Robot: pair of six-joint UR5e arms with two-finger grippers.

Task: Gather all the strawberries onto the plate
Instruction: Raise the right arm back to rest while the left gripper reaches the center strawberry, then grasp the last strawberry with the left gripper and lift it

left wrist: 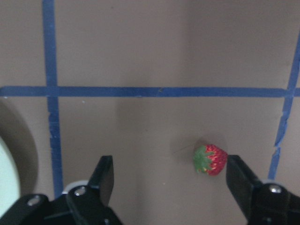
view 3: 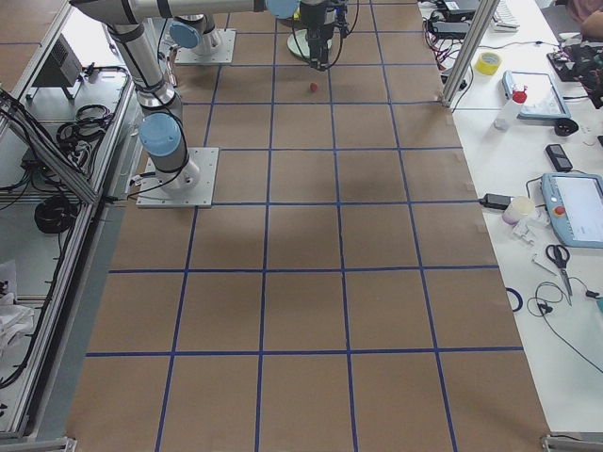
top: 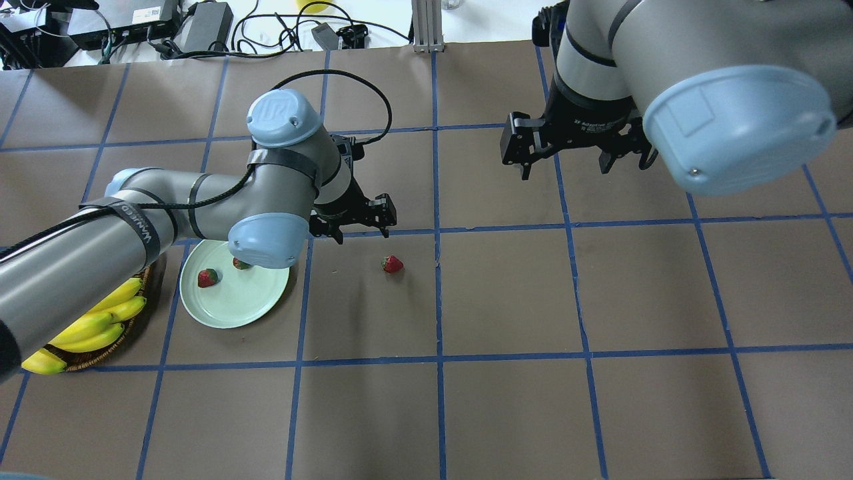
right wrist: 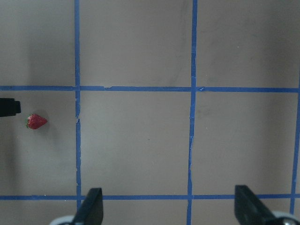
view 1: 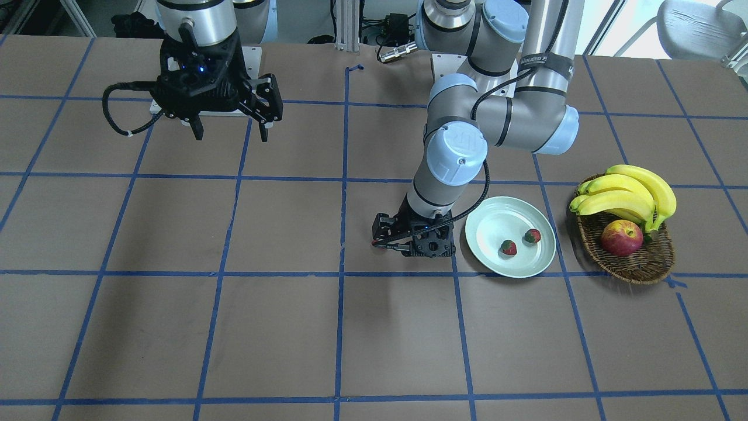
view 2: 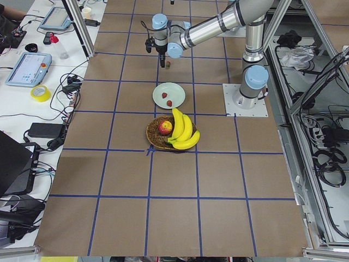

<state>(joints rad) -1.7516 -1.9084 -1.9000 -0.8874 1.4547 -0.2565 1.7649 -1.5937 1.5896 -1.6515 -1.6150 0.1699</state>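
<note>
**Surface and room.** Brown table point(top: 506, 413) ruled into squares by blue tape point(top: 436, 300); cables point(top: 280, 30) lie beyond its 12 o'clock edge in the overhead view.

**Counts.** Strawberries, three: a first strawberry point(view 1: 508, 248) and a second strawberry point(view 1: 532, 235) lie on the single plate point(view 1: 502, 219). The loose strawberry point(top: 392, 265) lies on bare table at 3 o'clock of the plate in the overhead view. One basket point(view 1: 643, 269) holds one apple point(view 1: 621, 238) and one banana bunch point(view 1: 631, 196).

**Grippers.** Left gripper point(left wrist: 171, 178): fingers spread wide, holding nothing. In its wrist view the loose strawberry sits between them, just beside the 3 o'clock finger. Right gripper point(top: 565, 167): spread wide, empty, well apart at 2 o'clock of that strawberry in the overhead view.
</note>
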